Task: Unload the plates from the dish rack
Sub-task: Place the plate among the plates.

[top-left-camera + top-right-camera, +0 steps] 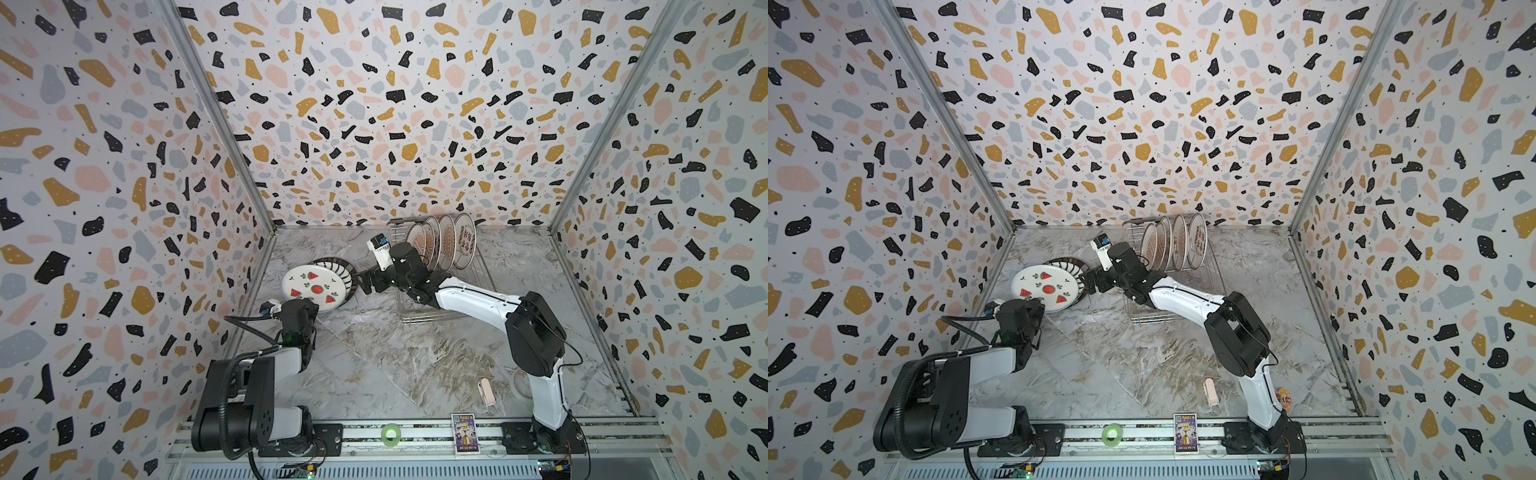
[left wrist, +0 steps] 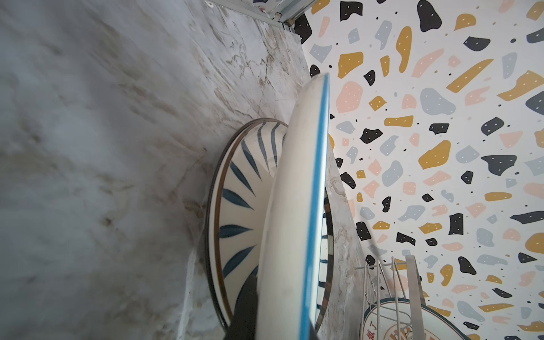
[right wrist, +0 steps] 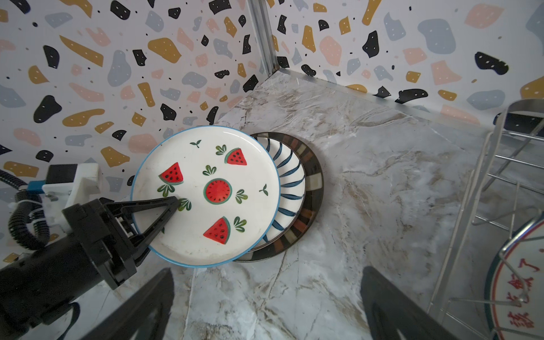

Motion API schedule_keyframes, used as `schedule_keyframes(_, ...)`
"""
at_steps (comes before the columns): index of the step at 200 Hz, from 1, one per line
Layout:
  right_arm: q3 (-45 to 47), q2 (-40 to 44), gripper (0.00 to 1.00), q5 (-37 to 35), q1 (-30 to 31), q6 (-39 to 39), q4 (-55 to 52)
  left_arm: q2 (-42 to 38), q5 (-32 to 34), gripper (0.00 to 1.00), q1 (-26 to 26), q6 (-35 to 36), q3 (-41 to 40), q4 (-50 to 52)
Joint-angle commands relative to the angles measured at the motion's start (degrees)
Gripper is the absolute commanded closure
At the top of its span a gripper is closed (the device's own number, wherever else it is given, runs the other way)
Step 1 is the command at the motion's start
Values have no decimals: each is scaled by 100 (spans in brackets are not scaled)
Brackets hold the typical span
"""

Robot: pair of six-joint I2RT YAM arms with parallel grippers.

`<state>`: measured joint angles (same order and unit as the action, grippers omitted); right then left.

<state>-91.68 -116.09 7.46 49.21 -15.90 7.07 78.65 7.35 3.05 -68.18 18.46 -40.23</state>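
My left gripper (image 1: 315,305) (image 3: 172,207) is shut on the near rim of the watermelon plate (image 1: 316,286) (image 1: 1045,286) (image 3: 212,164) (image 2: 294,206). That plate sits slightly tilted over a blue-striped plate (image 3: 290,179) (image 2: 241,200) and a brown-rimmed plate (image 3: 313,182), which are stacked by the left wall. My right gripper (image 1: 360,282) (image 1: 1090,283) (image 3: 265,309) is open and empty above the table, between this stack and the dish rack (image 1: 432,309) (image 1: 1154,318) (image 3: 500,164). Several plates (image 1: 446,245) (image 1: 1179,243) stand upright in the rack, the red-lettered one (image 3: 515,294) (image 2: 391,323) among them.
The left wall (image 1: 232,257) runs close beside the stack. On the front rail are a translucent tape roll (image 1: 390,434) and a printed card (image 1: 465,432). A small pink object (image 1: 487,390) lies on the marble near the right arm's base.
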Motion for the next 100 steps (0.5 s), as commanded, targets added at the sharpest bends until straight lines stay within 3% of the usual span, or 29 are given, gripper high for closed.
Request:
schedule_keyframes(1, -113, -7, 0, -122, -4, 91, -39, 28, -51, 100, 38, 57, 281, -954)
schedule_keyframes(100, -148, -89, 0, -160, -4, 103, -22, 835, -347, 91, 37, 271, 571, -871)
